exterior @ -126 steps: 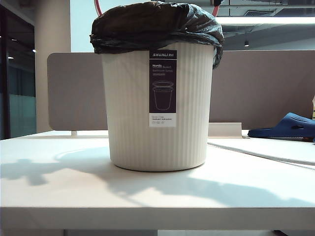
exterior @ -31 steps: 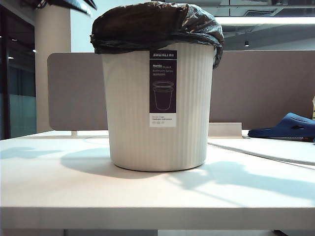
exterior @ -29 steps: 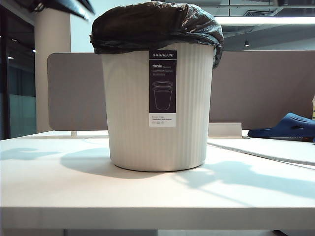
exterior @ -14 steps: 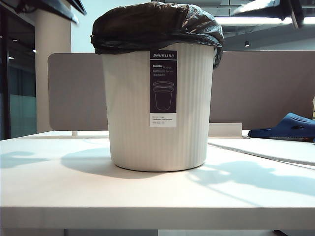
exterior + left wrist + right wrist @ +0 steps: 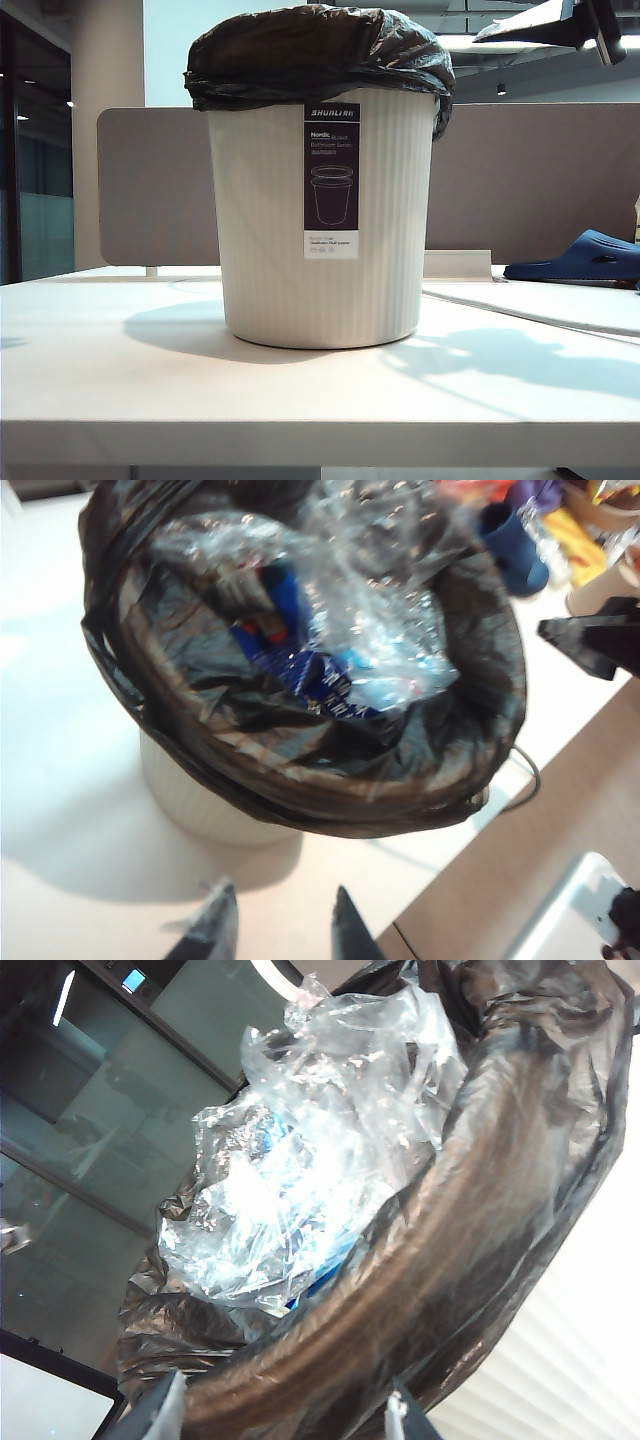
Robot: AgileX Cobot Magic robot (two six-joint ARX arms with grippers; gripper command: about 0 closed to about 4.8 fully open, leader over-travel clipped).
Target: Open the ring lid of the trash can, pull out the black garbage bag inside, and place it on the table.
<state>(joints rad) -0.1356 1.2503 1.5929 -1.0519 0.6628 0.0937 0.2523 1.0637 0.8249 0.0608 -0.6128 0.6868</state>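
Right now the big round cream-white ribbed plastic trash can (image 5: 320,215) w/ the tall dark "SHUNLI" label (image 5: 331,180) is standing upright on the wide white tabletop (image 5: 130,390), roughly mid-table in the exterior view. The black garbage bag (image 5: 315,50) of thin glossy crinkled film is sitting inside the can, its edge folding over the rim & hanging down the outside a bit. The salmon-pink ring lid isn't showing in any view.

The left wrist view is looking down into the can's mouth: black bag (image 5: 300,780) lining it all round, clear crumpled plastic film (image 5: 380,610) & a blue printed wrapper (image 5: 300,665) lying inside. The left gripper (image 5: 277,930) is hanging beside the can, apart from it, fingers (image 5: 215,930) standing parted w/ nothing betw. them.

The right wrist view is sitting v. close to the rim: the bag-covered rim (image 5: 430,1260) is running across betw. the two fingertips of the right gripper (image 5: 285,1410), jaws spread wide on either side of it. Can't tell if the fingers (image 5: 160,1410) are touching the film; they aren't pinching it. Clear film (image 5: 310,1160) is bulging up behind the rim, ribbed can wall (image 5: 560,1360) just beside it.

In the exterior view a dark part of the right arm (image 5: 545,25) is showing up top, just right of the bag. A grey-brown partition panel (image 5: 530,180) is standing behind the table, w/ a blue slipper (image 5: 585,257) lying far right.
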